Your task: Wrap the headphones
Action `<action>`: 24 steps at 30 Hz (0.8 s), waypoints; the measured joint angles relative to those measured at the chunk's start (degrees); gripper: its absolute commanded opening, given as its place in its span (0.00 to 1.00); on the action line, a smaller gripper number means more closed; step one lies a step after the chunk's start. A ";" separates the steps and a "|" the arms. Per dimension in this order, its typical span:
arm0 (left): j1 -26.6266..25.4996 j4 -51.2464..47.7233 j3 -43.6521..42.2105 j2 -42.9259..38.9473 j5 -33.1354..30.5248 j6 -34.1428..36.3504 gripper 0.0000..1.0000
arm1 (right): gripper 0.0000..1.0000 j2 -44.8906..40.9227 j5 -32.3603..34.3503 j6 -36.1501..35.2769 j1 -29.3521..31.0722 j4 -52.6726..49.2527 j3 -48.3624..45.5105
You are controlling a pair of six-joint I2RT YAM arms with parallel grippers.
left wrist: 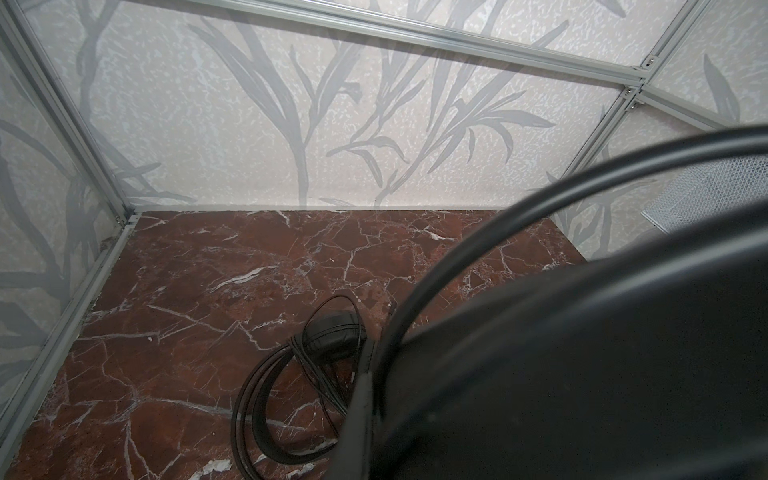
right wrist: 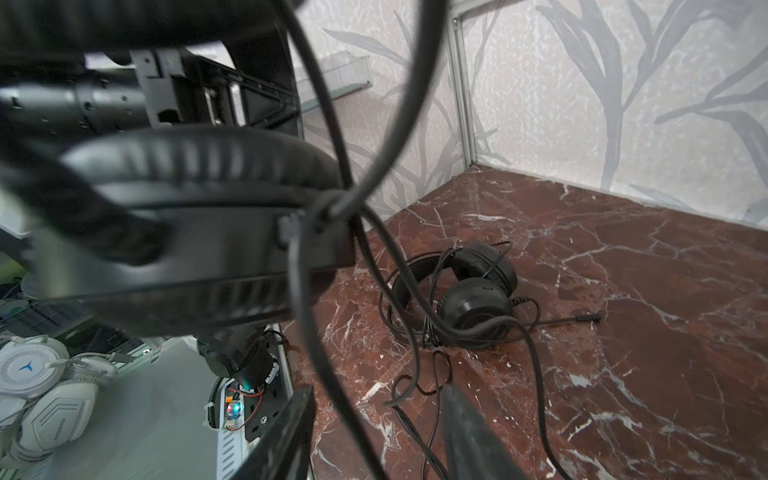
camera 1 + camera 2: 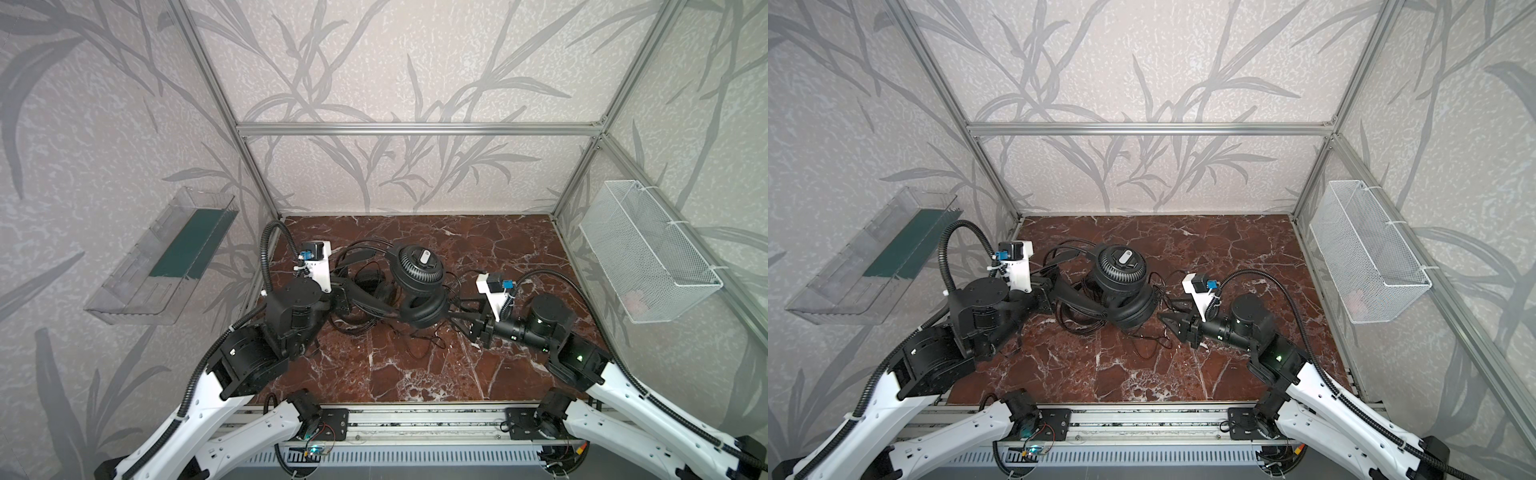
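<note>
Bench [image 3: 478,374] is a red-brown marble-pattern slab, boxed on three sides by leaf-print wall panels [image 3: 415,62] in an aluminium frame [image 3: 415,129]. On the left wall I see a clear plastic tray [image 3: 158,266] with a green strip in it, and on the right wall a white mesh basket [image 3: 648,257]; both are well apart from the work. The left hand [image 3: 341,296] is pressed together on the headband of the raised headset [image 3: 417,266], whose two earcups sit one over the other above mid-bench. The second headset [image 2: 473,307] lies flat on the bench beside the left hand, partly hidden under the raised one in both top views. A thin black cable [image 3: 419,347] trails in loose loops over the bench in front of the headsets. The right hand [image 2: 378,399] is spread, with a strand of cable hanging through the gap; I cannot tell if either finger touches it. The headband blocks much of the left wrist view, and the earcups crowd the right wrist view. White headsets [image 2: 50,399] lie off the bench, beyond its front edge.
</note>
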 measured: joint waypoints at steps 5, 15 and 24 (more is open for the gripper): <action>0.39 -0.37 -0.02 -0.02 0.15 -0.20 0.00 | 0.00 -1.36 3.76 -2.23 0.00 -2.10 0.61; 2.97 -1.70 -2.45 1.01 3.89 0.74 0.00 | 0.00 -4.09 6.49 -9.09 0.02 -12.70 21.33; 3.30 -4.76 -2.49 1.70 7.02 2.95 0.00 | 0.00 3.85 18.51 -13.31 -0.07 -19.17 31.71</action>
